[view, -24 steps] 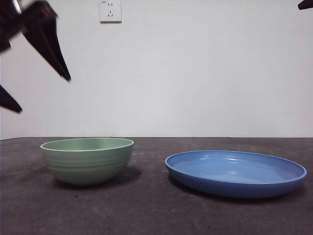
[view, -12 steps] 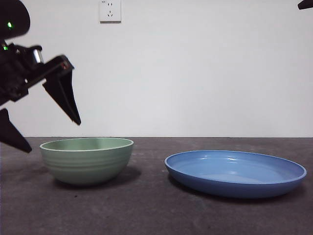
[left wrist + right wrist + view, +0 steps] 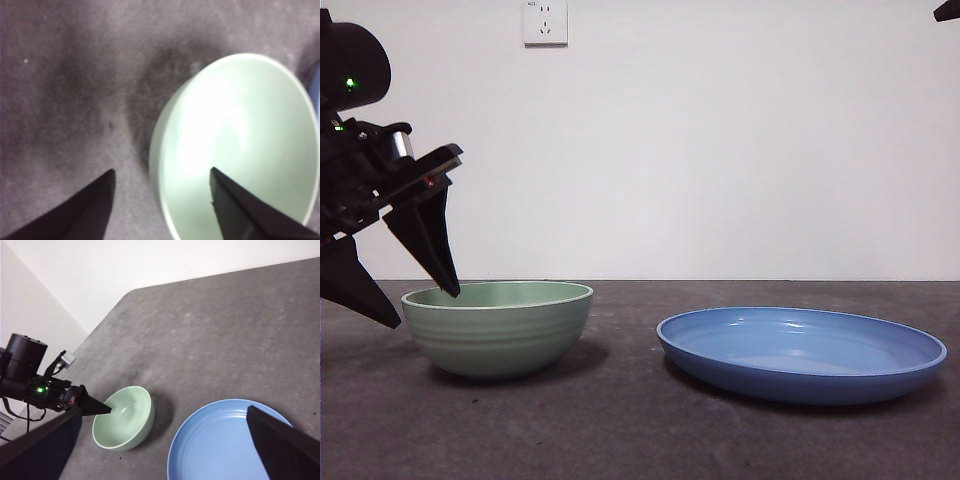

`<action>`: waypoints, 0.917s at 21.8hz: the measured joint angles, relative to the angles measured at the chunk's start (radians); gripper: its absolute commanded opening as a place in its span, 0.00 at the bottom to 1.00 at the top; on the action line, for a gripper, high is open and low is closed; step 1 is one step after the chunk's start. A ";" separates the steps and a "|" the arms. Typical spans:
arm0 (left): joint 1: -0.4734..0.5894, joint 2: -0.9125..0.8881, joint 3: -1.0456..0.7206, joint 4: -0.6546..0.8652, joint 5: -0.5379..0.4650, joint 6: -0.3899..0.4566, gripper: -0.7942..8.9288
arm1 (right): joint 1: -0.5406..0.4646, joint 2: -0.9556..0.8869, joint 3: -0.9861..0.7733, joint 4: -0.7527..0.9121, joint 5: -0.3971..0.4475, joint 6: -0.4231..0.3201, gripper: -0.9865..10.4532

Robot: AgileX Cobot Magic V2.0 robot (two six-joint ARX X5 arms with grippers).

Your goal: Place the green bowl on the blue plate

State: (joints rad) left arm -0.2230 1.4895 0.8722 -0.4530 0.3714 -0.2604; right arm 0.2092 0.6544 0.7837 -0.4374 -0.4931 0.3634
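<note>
The green bowl (image 3: 498, 328) stands upright on the dark table, left of the blue plate (image 3: 800, 356), with a gap between them. My left gripper (image 3: 420, 307) is open and straddles the bowl's left rim: one jaw dips just inside the bowl, the other hangs outside it. In the left wrist view the gripper (image 3: 162, 172) has the rim of the bowl (image 3: 240, 145) between its jaws. My right gripper (image 3: 162, 410) is open and empty, high above the table; its view shows the bowl (image 3: 125, 417), the plate (image 3: 225, 447) and the left arm (image 3: 30, 375). The plate is empty.
A white wall with a socket (image 3: 545, 22) stands behind the table. The right arm shows only as a black tip (image 3: 948, 10) at the top right corner. The table's rounded far corner (image 3: 127, 294) lies beyond the bowl.
My left gripper has come down from the upper left to the bowl's left rim. One jaw tip now sits inside the bowl. Bowl and plate have not moved.
</note>
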 measured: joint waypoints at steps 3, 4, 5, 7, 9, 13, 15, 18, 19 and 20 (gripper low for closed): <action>0.000 0.007 0.000 0.000 0.000 0.000 0.34 | 0.000 0.000 0.000 0.000 0.000 0.000 0.58; 0.000 0.007 0.000 0.000 -0.003 0.000 0.29 | 0.000 0.000 0.000 0.000 0.000 0.000 0.58; 0.000 0.009 0.000 0.001 -0.007 0.000 0.25 | 0.000 0.000 0.000 0.000 0.000 0.000 0.58; 0.000 0.023 0.000 0.001 -0.007 0.000 0.23 | 0.000 0.000 0.000 0.000 0.000 0.000 0.58; 0.000 0.034 0.000 0.000 -0.008 0.000 0.21 | 0.000 0.000 0.000 0.000 0.013 0.000 0.58; 0.000 0.034 0.000 0.001 -0.010 0.001 0.09 | 0.000 0.000 0.000 -0.001 0.022 -0.001 0.58; 0.000 0.034 0.002 -0.001 -0.012 0.005 0.09 | 0.000 0.000 0.000 -0.001 0.022 -0.001 0.58; -0.002 0.035 0.045 -0.058 -0.014 0.006 0.09 | 0.000 0.000 0.000 -0.001 0.022 -0.001 0.58; -0.007 0.035 0.080 -0.088 -0.027 0.002 0.09 | 0.000 0.000 0.000 -0.001 0.022 -0.001 0.58; -0.016 0.035 0.113 -0.113 -0.045 -0.006 0.09 | 0.000 0.000 0.000 -0.001 0.022 -0.001 0.58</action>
State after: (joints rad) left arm -0.2394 1.5242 0.9855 -0.5659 0.3260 -0.2668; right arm 0.2092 0.6544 0.7837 -0.4385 -0.4713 0.3626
